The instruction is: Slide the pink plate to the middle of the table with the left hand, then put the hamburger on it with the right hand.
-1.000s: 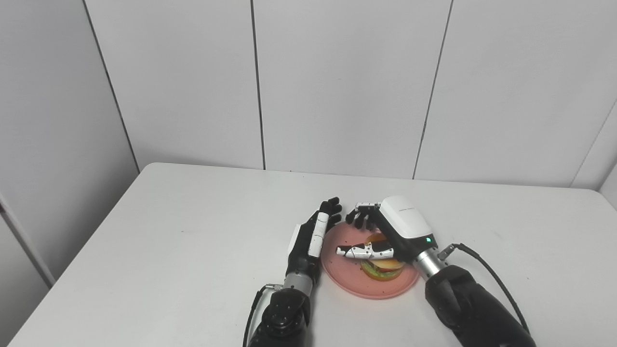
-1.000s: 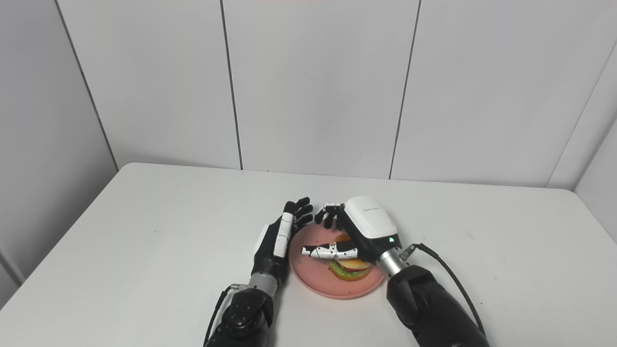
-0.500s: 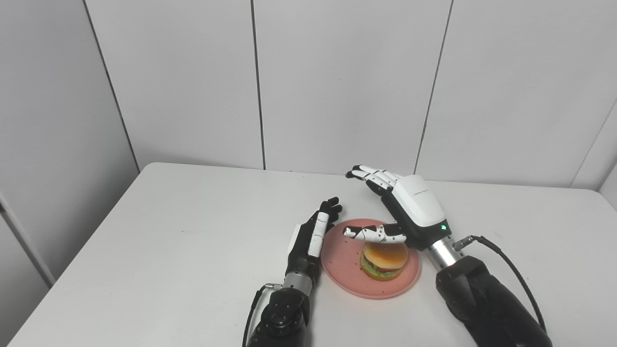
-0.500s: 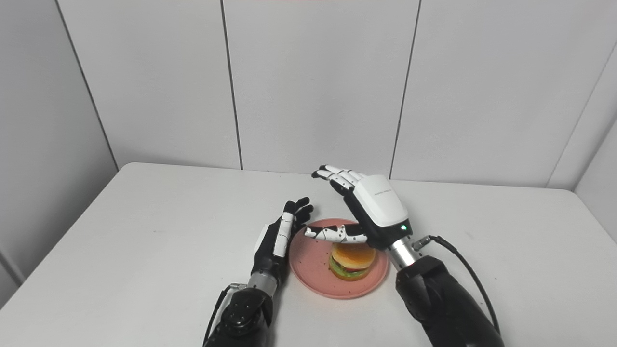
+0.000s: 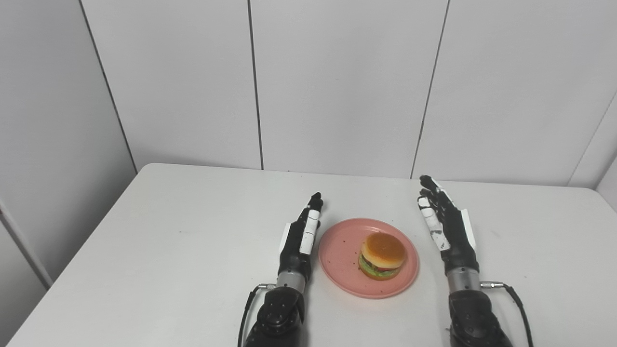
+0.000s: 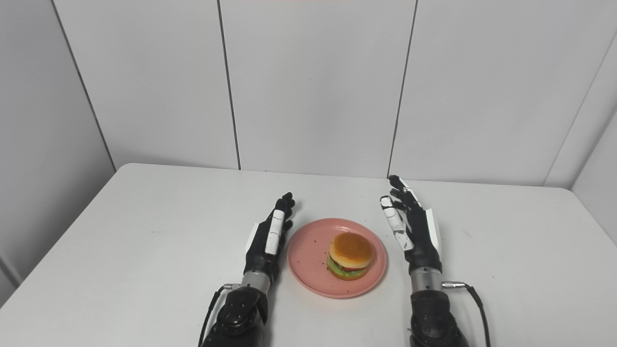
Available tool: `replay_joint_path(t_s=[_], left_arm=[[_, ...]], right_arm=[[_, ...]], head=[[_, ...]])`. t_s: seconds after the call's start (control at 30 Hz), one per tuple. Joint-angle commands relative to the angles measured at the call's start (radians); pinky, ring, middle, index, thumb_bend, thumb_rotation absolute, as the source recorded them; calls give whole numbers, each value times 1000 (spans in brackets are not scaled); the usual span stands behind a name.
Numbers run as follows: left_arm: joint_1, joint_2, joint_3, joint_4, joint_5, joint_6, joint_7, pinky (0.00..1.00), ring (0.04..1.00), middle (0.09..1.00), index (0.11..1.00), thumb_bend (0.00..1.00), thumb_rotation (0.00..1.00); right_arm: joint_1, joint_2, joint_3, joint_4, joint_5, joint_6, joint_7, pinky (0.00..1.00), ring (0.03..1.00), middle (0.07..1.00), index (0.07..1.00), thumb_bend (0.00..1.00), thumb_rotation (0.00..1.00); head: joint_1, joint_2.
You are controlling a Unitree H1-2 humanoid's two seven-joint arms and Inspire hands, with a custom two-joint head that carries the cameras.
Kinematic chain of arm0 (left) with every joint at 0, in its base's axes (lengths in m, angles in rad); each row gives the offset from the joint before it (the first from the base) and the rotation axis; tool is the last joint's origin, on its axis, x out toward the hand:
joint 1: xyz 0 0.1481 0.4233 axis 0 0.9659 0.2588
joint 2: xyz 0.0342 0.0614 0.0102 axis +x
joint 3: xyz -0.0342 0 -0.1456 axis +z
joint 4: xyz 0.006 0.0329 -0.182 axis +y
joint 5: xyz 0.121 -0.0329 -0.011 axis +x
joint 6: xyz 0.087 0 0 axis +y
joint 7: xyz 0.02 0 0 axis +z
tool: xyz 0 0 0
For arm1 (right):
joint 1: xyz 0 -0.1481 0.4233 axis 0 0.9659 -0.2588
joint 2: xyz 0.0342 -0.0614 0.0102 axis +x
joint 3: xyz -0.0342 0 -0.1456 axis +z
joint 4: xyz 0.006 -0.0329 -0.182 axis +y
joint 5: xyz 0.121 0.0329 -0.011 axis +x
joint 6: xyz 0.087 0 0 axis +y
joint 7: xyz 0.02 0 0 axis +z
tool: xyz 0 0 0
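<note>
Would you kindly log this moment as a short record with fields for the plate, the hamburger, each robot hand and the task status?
plate: pink plate flat on the white table, between the two hands
hamburger: hamburger upright on the plate, toward its right side
left robot hand: left robot hand open, fingers extended, just left of the plate rim, holding nothing
right robot hand: right robot hand open, fingers extended, right of the plate, clear of the hamburger
task status: hamburger sits on the plate; both steps look done
</note>
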State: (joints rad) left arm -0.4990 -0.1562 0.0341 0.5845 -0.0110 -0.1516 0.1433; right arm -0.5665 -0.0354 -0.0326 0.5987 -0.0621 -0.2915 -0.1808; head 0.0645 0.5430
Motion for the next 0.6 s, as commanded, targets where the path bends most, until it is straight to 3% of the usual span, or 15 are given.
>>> replay_joint_path(t_s=[0.0,0.4,0.57], left_arm=[[-16,20,4,18,32,-21,41,1000,1000,998,978,962,996],[0,41,25,5,14,-7,17,1000,1000,1000,1000,979,995],[9,59,22,-11,13,9,8,1000,1000,1000,1000,964,1000]], right_arm=[[-41,14,-26,-5,44,22,5,904,882,920,879,793,1000],[14,86,-37,-35,78,113,2,888,878,905,884,727,1000],[39,90,0,-53,8,154,-24,889,884,915,895,733,1000]], head=[[-3,1],[-79,14],[-101,22]])
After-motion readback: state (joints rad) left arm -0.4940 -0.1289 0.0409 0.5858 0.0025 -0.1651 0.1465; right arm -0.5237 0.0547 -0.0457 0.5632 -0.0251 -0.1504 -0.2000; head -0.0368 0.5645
